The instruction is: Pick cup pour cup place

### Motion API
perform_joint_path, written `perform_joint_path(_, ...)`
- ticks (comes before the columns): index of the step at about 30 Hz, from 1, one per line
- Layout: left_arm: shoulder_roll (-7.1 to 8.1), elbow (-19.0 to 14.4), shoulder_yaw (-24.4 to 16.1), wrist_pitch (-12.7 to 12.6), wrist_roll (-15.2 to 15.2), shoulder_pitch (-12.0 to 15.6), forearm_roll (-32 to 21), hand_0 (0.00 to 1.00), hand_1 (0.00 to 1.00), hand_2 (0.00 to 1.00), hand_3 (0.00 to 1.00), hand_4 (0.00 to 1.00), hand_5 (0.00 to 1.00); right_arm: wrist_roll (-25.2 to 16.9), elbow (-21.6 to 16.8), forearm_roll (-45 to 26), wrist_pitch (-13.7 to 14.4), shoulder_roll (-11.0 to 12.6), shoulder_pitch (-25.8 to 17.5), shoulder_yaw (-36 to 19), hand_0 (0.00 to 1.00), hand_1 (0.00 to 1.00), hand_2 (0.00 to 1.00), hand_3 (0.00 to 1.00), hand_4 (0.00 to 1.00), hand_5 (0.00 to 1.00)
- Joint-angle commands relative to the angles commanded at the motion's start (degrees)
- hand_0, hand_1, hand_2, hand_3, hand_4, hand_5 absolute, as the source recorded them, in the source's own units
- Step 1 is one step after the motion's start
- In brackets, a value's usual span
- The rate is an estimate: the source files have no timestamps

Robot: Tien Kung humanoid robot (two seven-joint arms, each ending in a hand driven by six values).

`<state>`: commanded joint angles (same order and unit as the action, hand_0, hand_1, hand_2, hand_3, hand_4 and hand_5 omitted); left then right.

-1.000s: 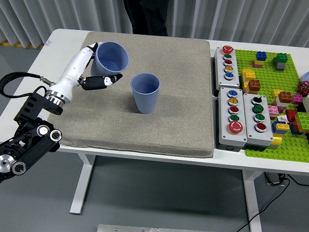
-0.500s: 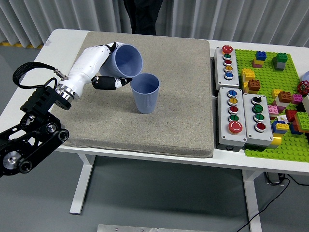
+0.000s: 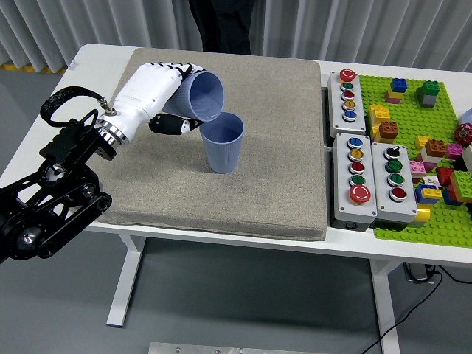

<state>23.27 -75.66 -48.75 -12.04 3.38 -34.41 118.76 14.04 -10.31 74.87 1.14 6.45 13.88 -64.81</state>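
Blue plastic marks both vessels of the task: the tilted cup (image 3: 203, 94), gripped by the left hand (image 3: 158, 96), and the standing cup (image 3: 222, 141), upright near the middle of the grey mat (image 3: 280, 169) that covers much of the white table (image 3: 44, 147). White fingers wrap the tilted cup's far side while the dark thumb (image 3: 175, 125) presses from below, so the hand is closed around it. Its mouth faces right and slightly down, its lower lip just above, possibly touching, the standing cup's left rim; contact cannot be judged from this view. Whether anything is inside either cup cannot be seen. The step in hand appears to be the pour, only just beginning. To do it well, the lower lip should sit over the open mouth of the standing cup rather than outside its wall, the tilt should increase slowly about that lip, and no sideways push should reach the light receiver, which could tip or slide on the mat. Righting the cup and setting it down on bare mat would come afterwards. Button boxes (image 3: 369, 173) and a green brick plate (image 3: 420, 103) lie well apart to the right. A person (image 3: 221, 26) stands at the far edge.
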Motion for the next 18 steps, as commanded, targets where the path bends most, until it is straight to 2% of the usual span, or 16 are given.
perform_joint_path(5, 0.09, 0.54, 0.75, 0.52, 0.70, -0.52, 7.46, 0.604, 0.576, 0.606, 0.609, 0.710, 0.127, 0.06, 0.00, 0.57, -0.09, 0.02, 0.09, -0.38, 0.684, 0.649, 0.571, 0.580, 0.002, 0.014)
perform_joint_path(14, 0.22, 1.11, 0.83, 0.31, 0.73, -0.60, 8.15, 0.607, 0.576, 0.605, 0.610, 0.703, 0.127, 0.08, 0.00, 0.82, -0.07, -0.02, 0.14, -0.76, 0.684, 0.649, 0.571, 0.580, 0.002, 0.011)
perform_joint_path(18, 0.22, 1.30, 1.26, -0.17, 1.08, -0.91, 10.22, 0.607, 0.576, 0.605, 0.610, 0.703, 0.127, 0.08, 0.00, 1.00, -0.10, 0.00, 0.14, -0.94, 0.684, 0.649, 0.571, 0.580, 0.002, 0.011)
